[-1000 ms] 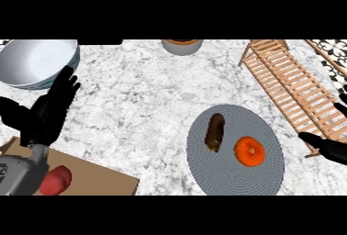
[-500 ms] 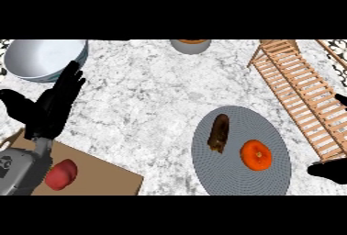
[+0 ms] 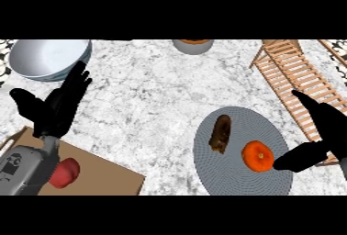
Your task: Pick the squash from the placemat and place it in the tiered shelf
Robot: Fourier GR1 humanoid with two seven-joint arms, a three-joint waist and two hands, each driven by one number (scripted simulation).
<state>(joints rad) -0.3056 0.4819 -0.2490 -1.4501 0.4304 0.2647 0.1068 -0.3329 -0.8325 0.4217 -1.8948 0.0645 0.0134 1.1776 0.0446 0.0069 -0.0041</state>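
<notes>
1. We see a counter (image 3: 163, 92) of mottled white-grey stone filling the view.
2. A slatted wooden shelf (image 3: 291, 69) runs down the right side, its rails pale and ladder-like.
3. A round grey placemat (image 3: 224, 174), finely ribbed, lies lower right, just beside the shelf.
4. A smooth, pale bowl (image 3: 41, 59) sits top left; a flat brown board (image 3: 108, 176) lies lower left.
5. The left hand (image 3: 58, 108) rests between bowl and board, fingers straight, holding nothing.
6. The right hand (image 3: 325, 133) is over the placemat's right edge, fingers extended and empty, partly covering the shelf.
7. The squash (image 3: 257, 156), round and orange, lies on the placemat's right half; the thumb (image 3: 295, 159) ends just beside it, and we cannot tell whether they touch.
8. A brown oblong piece (image 3: 220, 133) lies left of the squash, apart from it.
9. A small bowl (image 3: 193, 47) stands at the top edge; a red lump (image 3: 64, 173) sits on the board.
</notes>
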